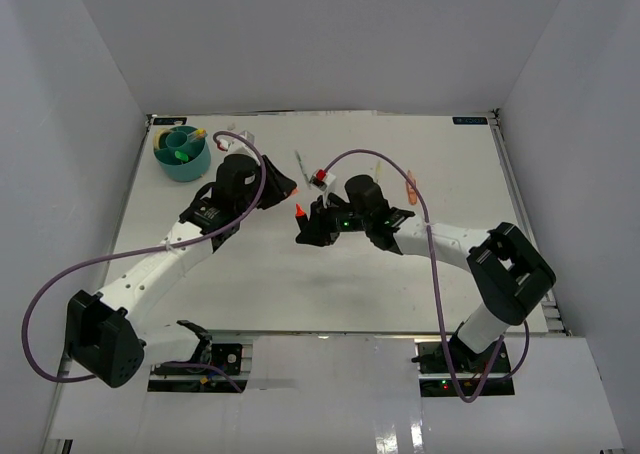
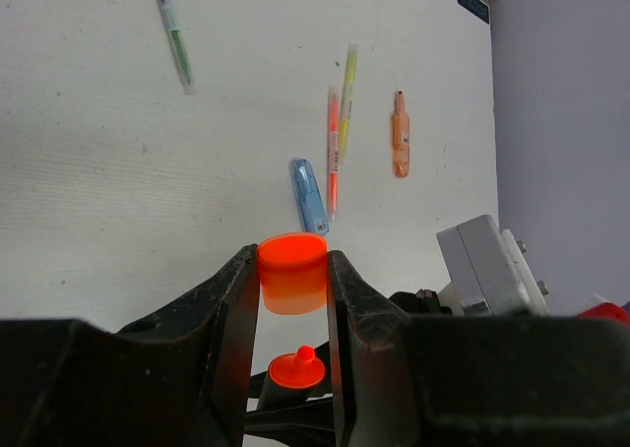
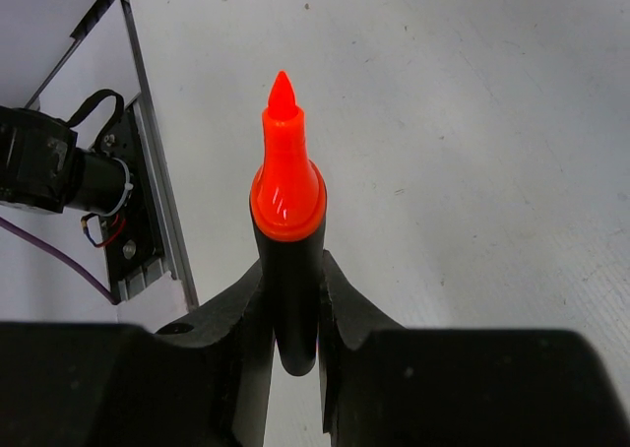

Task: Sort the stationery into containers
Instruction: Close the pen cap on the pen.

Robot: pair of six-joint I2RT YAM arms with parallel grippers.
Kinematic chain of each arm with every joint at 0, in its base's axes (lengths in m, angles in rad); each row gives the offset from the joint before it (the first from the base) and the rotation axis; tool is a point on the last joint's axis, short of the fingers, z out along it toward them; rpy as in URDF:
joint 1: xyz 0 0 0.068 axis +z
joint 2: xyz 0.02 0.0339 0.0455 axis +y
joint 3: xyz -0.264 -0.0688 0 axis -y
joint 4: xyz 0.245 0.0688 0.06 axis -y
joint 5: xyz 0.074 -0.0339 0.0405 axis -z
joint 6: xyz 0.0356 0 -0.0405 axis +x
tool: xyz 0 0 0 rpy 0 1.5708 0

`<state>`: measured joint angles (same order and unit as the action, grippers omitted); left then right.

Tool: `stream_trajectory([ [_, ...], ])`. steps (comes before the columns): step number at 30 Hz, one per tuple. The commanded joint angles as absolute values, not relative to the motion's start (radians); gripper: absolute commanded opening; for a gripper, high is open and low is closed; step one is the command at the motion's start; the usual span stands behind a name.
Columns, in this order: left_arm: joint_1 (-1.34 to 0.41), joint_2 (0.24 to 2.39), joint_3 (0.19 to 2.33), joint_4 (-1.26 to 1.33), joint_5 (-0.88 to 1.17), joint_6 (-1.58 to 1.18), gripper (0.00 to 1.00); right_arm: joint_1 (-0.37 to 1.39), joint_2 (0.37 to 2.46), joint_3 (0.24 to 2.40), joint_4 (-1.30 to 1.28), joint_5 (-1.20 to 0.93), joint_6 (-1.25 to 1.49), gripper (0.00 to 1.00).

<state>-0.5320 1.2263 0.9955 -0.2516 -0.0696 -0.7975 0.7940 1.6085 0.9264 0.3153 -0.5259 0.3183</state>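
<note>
My left gripper [image 2: 292, 262] is shut on a short orange cap [image 2: 292, 273], open end facing away. In the top view it [image 1: 287, 188] hovers just above and left of the right gripper [image 1: 306, 230]. My right gripper [image 3: 292, 270] is shut on the black body of an orange-black highlighter [image 3: 288, 270], its bare orange tip [image 3: 283, 161] pointing up. That tip [image 2: 296, 367] shows right below the cap in the left wrist view, apart from it. The teal organiser [image 1: 183, 155] stands at the far left with a few items in it.
On the table lie a green pen [image 2: 172, 29], a yellow pen [image 2: 346, 97], a red-orange pen [image 2: 333, 152], a blue highlighter [image 2: 309, 196] and an orange pen [image 2: 400, 147]. The right wrist's camera box [image 2: 487, 265] is close on the right. A rail [image 3: 148, 191] edges the table.
</note>
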Motion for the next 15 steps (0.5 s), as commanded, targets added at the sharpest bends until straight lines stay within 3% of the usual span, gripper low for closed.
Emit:
stream_trajectory([
  [1,-0.537,1.186,0.991,-0.222,-0.054,-0.761,0.28,0.796,1.617,0.973,0.35,-0.522,0.33,0.08],
  [15,-0.563,1.178,0.985,-0.215,-0.08,-0.727,0.27,0.796,1.631,1.015,0.341,-0.503,0.33,0.08],
])
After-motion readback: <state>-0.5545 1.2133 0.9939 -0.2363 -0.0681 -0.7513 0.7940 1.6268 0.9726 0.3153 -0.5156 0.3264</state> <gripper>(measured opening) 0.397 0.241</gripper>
